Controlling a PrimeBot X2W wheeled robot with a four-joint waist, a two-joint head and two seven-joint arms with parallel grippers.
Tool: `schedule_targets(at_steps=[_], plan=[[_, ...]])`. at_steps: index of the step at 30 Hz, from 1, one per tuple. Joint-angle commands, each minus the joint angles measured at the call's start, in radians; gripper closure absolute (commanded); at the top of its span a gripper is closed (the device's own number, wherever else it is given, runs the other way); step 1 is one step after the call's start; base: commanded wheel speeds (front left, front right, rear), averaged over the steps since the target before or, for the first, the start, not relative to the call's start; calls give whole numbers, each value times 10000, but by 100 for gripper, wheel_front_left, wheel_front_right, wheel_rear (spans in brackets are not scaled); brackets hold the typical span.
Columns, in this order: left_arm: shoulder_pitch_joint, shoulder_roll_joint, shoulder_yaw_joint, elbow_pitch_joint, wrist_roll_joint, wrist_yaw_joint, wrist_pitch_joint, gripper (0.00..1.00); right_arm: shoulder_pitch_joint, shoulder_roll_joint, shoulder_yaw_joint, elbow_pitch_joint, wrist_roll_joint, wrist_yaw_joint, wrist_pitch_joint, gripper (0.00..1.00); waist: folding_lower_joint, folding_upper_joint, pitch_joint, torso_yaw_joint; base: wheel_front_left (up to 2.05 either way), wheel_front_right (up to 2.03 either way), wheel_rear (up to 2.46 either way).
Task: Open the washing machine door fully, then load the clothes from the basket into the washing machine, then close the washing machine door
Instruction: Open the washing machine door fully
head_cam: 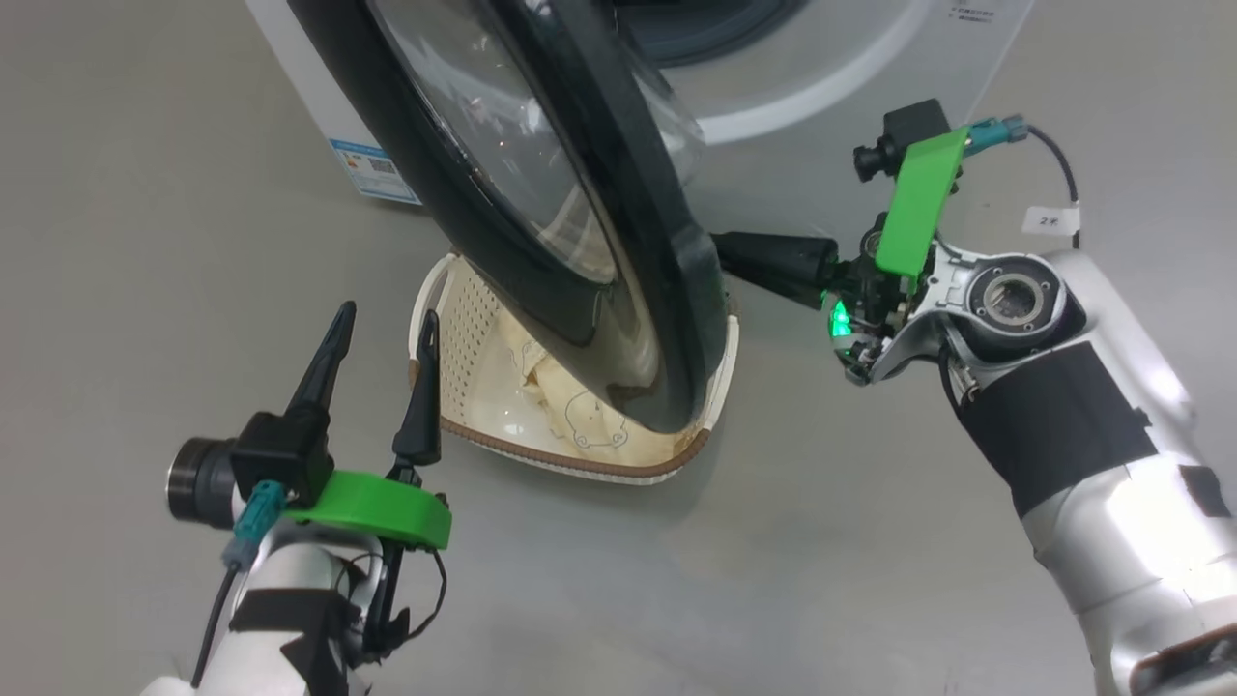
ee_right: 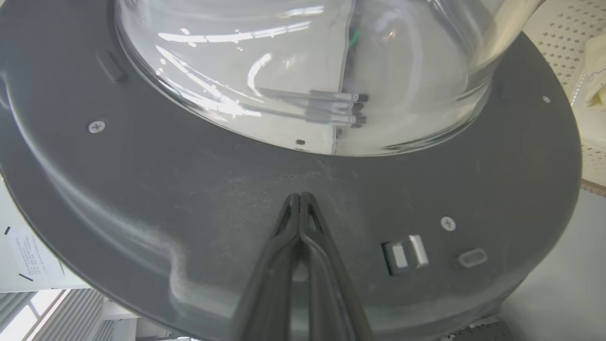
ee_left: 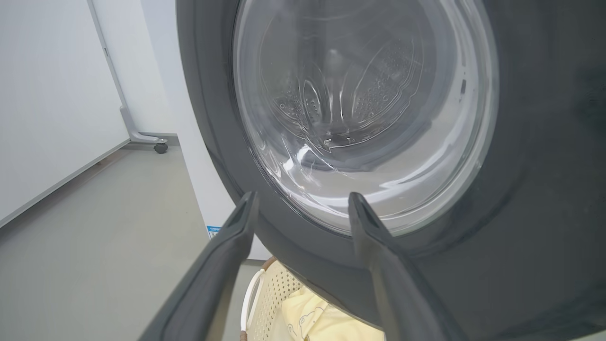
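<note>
The washing machine door point(head_cam: 657, 290), black with a clear glass bowl, stands partly swung out from the white washing machine point(head_cam: 821, 87). It overhangs the cream basket point(head_cam: 454, 329) on the floor. The pale yellow clothes point(head_cam: 580, 416) lie in the basket, partly hidden by the door. My right gripper point(head_cam: 723, 253) is shut, and its tips point(ee_right: 299, 196) press on the door's grey inner face point(ee_right: 189, 189) below the glass. My left gripper point(head_cam: 382, 333) is open and empty at the basket's left side. In its own wrist view the left gripper point(ee_left: 303, 199) faces the door's outer glass point(ee_left: 360, 109), above the clothes point(ee_left: 312, 317).
Grey floor lies all around. A blue energy sticker point(head_cam: 372, 169) marks the machine's lower front. A white wall panel with a castor foot point(ee_left: 161, 148) stands off to the left of the machine. The door latch point(ee_right: 405, 253) sits right of my right fingers.
</note>
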Motion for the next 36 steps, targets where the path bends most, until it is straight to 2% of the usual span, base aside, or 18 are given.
schedule_targets(at_steps=[1,15,24,30,36], plan=[[-26,152,296,-279,87,-19,-68,0,10,230,232,-430,182,-27,-120,100,1,-1,-42,-1,0,0,0],[156,164,172,-133,157,-21,-68,0,383,231,2614,-963,1848,-27,-1206,100,1,-1,-419,-28,0,0,0],[255,183,165,-71,180,-10,-68,0,376,231,3574,-987,2617,-27,-1716,100,1,-1,-604,-73,0,0,0],[267,197,172,-43,184,-6,-68,0,321,231,3928,-963,3023,-27,-2222,100,1,-1,-700,-98,0,0,0],[319,219,206,-25,172,21,-68,0,311,202,3566,-972,3057,-27,-3353,100,1,-1,-779,-154,0,0,0]])
